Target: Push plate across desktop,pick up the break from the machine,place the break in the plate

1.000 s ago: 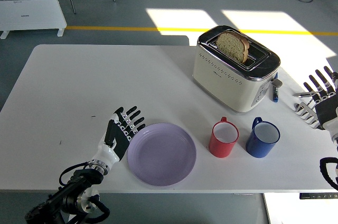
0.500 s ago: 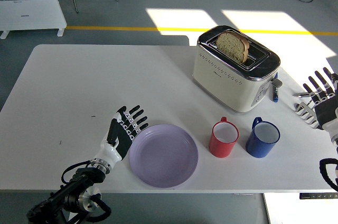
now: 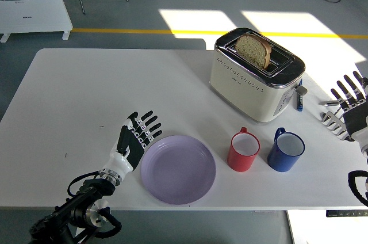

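Two mugs, a red mug and a blue mug, stand side by side just right of the lilac plate, with a small gap between the red one and the plate's right rim. Behind them, toward the far right of the white bench, sits the cream toaster, set at an angle, with one slice of bread standing upright in its slot and rising above the top. A dark pen-like item, too small to make out, lies just right of the toaster's lever. The plate lies empty near the bench's near edge, a little left of centre. The left hand rests at the plate's left rim with its fingers straight and spread, holding nothing; whether they touch the rim cannot be told. The right hand is over the bench's right edge, well apart from the toaster and mugs, its fingers likewise extended and empty. The bench left of the left hand and the wide stretch between plate and far edge lie bare; to the plate's right the mugs block the way. Beyond the far edge lie grey floor, a yellow line and a white heater.
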